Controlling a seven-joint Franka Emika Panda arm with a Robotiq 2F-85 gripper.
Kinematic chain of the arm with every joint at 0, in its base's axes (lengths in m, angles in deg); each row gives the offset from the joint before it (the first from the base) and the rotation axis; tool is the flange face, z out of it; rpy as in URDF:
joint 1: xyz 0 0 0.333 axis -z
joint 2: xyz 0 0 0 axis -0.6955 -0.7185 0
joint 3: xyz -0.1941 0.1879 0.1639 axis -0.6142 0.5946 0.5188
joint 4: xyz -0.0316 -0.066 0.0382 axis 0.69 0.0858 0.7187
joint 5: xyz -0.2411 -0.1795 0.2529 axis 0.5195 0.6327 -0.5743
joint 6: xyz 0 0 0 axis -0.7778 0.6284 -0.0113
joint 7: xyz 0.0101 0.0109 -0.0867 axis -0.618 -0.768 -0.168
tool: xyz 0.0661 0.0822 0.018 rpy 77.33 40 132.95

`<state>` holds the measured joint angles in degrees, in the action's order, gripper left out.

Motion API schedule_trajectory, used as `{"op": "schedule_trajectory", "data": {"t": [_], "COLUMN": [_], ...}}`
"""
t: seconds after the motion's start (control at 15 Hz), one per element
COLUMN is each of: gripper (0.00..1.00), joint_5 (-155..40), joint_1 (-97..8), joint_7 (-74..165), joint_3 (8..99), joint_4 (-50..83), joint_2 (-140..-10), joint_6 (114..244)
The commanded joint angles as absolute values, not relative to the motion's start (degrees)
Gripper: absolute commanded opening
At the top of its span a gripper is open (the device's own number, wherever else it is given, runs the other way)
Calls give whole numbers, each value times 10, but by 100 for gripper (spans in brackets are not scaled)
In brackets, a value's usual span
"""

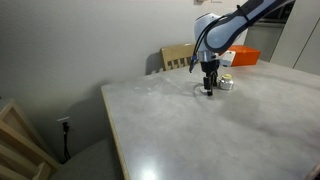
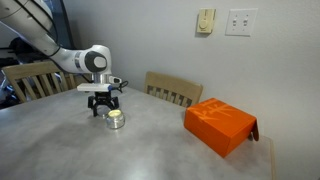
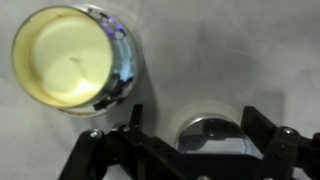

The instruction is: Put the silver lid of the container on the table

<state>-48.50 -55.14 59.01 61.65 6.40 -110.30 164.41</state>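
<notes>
Gripper (image 2: 104, 108) low over the table (image 3: 225, 50), jaws spread either side of the silver lid (image 3: 210, 137) (lying beside the open container (image 3: 123, 62)). Placement appears nearly complete; next, a straight lift clear of it.

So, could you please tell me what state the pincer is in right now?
Pincer: open, its fingers on either side of the silver lid, apparently not gripping it.

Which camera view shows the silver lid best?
The wrist view: the silver lid appears large between the jaws, beside the open container. In exterior view 1 it shows small below the gripper; in exterior view 2 it is hard to make out.
</notes>
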Motion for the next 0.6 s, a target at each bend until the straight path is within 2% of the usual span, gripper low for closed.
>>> {"op": "schedule_trajectory", "data": {"t": [0.0, 0.53], "gripper": [100, 100], "joint_5": [-489, -492], "joint_1": [-536, -535], "joint_7": [608, 607], "joint_3": [624, 649], "joint_4": [113, 297], "joint_2": [-1062, -873], "joint_6": [1657, 1694]}}
